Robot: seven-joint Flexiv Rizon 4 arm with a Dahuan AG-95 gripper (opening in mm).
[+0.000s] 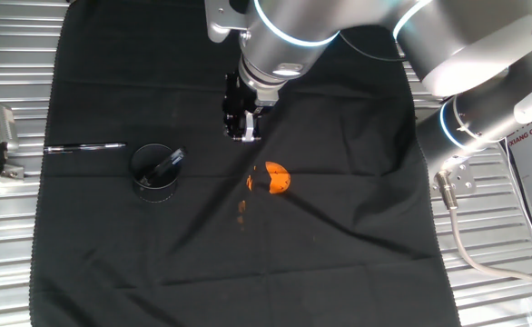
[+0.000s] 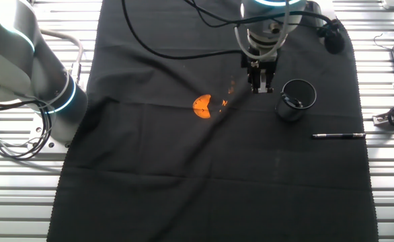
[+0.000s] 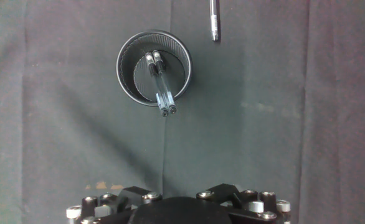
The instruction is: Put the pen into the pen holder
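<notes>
Hand view: pen holder (image 3: pixel 154 68) holds two sticks; pen (image 3: pixel 214 22) outside on cloth; jaws' state unclear.

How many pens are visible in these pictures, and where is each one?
3. One pen lies on the cloth beside the pen holder. Two pens lean inside it. Others may be hidden there.

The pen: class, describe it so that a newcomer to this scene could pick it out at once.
Start at the black cloth covering the table, then find the round black pen holder on it. Beside that cup, apart from it, near the cloth's edge, lies the pen flat on the cloth. It is long, very slender and silvery, unlike the shorter pens leaning inside the cup.
</notes>
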